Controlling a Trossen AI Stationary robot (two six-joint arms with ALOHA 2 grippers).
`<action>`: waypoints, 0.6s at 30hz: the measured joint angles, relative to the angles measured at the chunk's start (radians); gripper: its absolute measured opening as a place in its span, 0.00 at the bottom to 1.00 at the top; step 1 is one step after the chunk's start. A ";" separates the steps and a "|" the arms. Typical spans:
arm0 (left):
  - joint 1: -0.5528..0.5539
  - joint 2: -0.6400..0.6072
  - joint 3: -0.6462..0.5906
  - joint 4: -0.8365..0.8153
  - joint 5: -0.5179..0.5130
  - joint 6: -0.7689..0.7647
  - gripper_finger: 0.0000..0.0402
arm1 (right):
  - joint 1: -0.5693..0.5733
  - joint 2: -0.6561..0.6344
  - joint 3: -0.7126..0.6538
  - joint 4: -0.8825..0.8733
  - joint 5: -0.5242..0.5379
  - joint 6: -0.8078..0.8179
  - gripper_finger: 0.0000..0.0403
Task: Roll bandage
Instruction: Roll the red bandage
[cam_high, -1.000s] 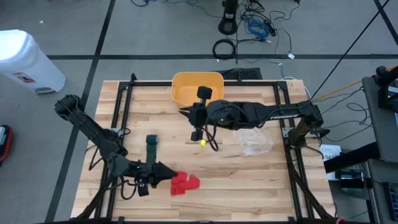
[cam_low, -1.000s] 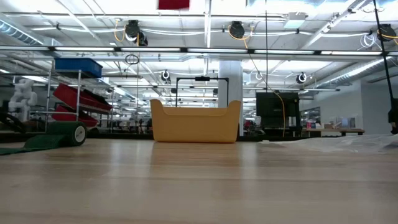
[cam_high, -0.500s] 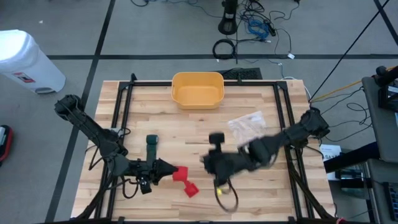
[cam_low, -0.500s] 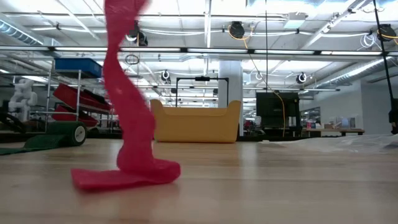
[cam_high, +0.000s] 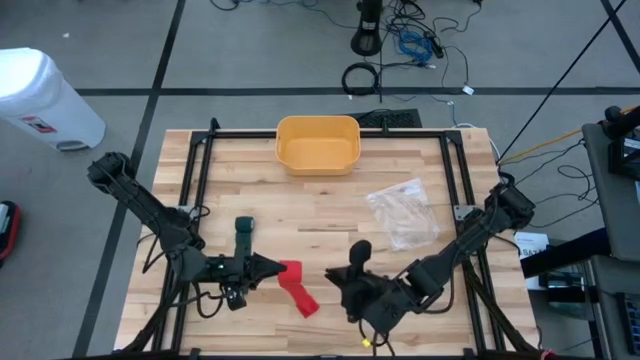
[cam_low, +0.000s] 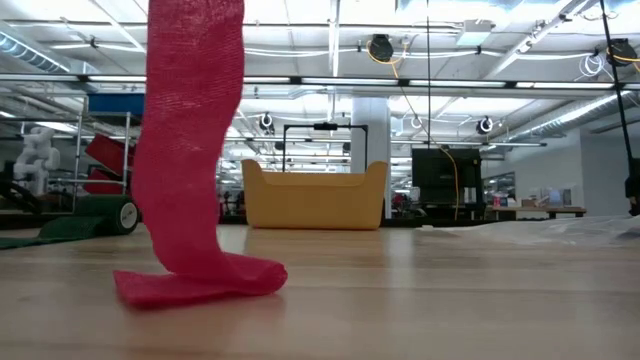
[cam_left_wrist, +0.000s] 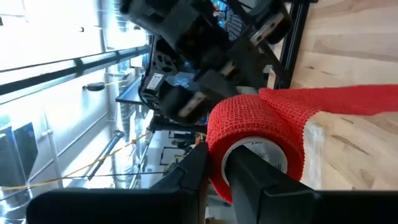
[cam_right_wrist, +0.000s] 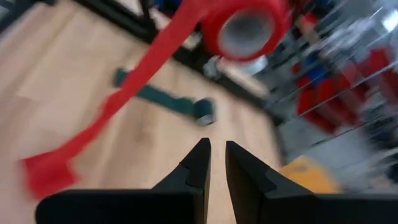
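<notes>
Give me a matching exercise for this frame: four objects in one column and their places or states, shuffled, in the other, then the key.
Objects
1. Red elastic bandage roll
2. Dark green bandage strip
3. Yellow plastic bin
4. Clear crumpled plastic bag

Places or states
A. At the far middle edge of the wooden table
B. Lying flat, partly rolled at one end, near the left arm
C. Held off the table by the left pincer, its tail hanging down to the wood
D. Lying on the right half of the table

Pairs: 1-C, 2-B, 3-A, 4-D
</notes>
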 joint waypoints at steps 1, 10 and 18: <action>0.000 0.000 0.000 0.000 0.004 0.020 0.14 | 0.000 0.000 0.000 0.045 0.013 -0.089 0.09; -0.021 0.000 0.000 0.065 0.010 0.343 0.14 | -0.006 -0.001 -0.001 0.497 0.000 -0.615 0.21; -0.049 -0.001 0.005 0.121 0.036 0.515 0.14 | -0.042 -0.001 0.000 0.625 -0.129 -0.536 0.37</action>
